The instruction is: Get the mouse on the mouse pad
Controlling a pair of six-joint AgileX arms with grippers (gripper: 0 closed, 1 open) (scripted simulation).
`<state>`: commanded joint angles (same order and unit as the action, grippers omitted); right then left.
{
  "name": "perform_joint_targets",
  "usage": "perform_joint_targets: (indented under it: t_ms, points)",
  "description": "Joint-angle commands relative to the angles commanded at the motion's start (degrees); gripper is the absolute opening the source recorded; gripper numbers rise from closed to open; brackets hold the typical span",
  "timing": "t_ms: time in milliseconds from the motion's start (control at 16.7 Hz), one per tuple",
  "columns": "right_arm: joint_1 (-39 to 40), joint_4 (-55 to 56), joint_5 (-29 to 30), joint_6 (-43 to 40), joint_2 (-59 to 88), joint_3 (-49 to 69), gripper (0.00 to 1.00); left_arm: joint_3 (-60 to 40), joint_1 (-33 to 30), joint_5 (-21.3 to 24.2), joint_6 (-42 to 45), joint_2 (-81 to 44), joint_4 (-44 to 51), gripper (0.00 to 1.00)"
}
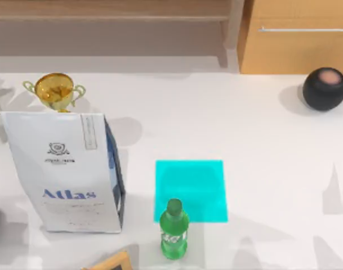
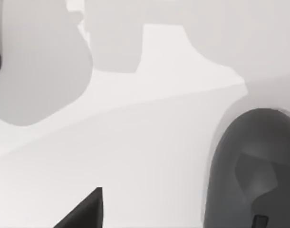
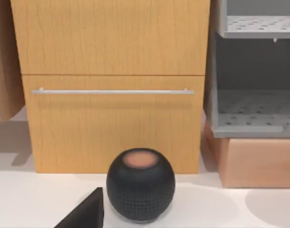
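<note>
From above, the mouse pad [image 1: 190, 190] lay flat mid-surface, a green bottle [image 1: 174, 229] at its near edge. In the left wrist view, the grey mouse [image 2: 254, 171] rested on the white surface [image 2: 135, 152]. The right wrist view faced a round black speaker [image 3: 140, 184]. Neither tool's grip state could be told.

1. Surface [image 1: 256, 140]: plain white, matte, running the full width of the top view; soft grey shadows fall across it.
2. Wooden cabinet [image 3: 111, 85]: light orange-brown grain, standing behind the surface at the far right; flat upper panel above a drawer front.
3. Drawer handle [image 3: 111, 91]: slim horizontal silver bar.
4. Grey shelving unit [image 3: 254, 95]: beside the cabinet, with perforated shelves, resting on a pale wooden base [image 3: 259, 161].
5. Wooden shelf board [image 1: 109, 10]: long, light brown, far left of the cabinet.
</note>
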<state>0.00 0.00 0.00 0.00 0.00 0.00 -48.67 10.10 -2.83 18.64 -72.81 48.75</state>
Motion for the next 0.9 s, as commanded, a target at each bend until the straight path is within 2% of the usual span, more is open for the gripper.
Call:
perform_joint_targets:
  t_ms: [180, 360, 720, 900]
  points:
    - [0.00, 0.00, 0.00, 0.00, 0.00, 0.00, 1.00, -3.14, -0.10, 1.70, 1.56, -7.79, 7.63, 1.00]
    - [0.00, 0.00, 0.00, 0.00, 0.00, 0.00, 1.00, -4.55, -0.27, 2.88, 2.40, -10.44, 11.38, 1.00]
    - [0.00, 0.00, 0.00, 0.00, 0.00, 0.00, 1.00, -4.31, -0.26, 2.85, 2.38, -10.42, 11.27, 1.00]
    - [0.00, 0.00, 0.00, 0.00, 0.00, 0.00, 1.00, -1.93, -0.16, 2.94, 2.60, -12.49, 7.31, 1.00]
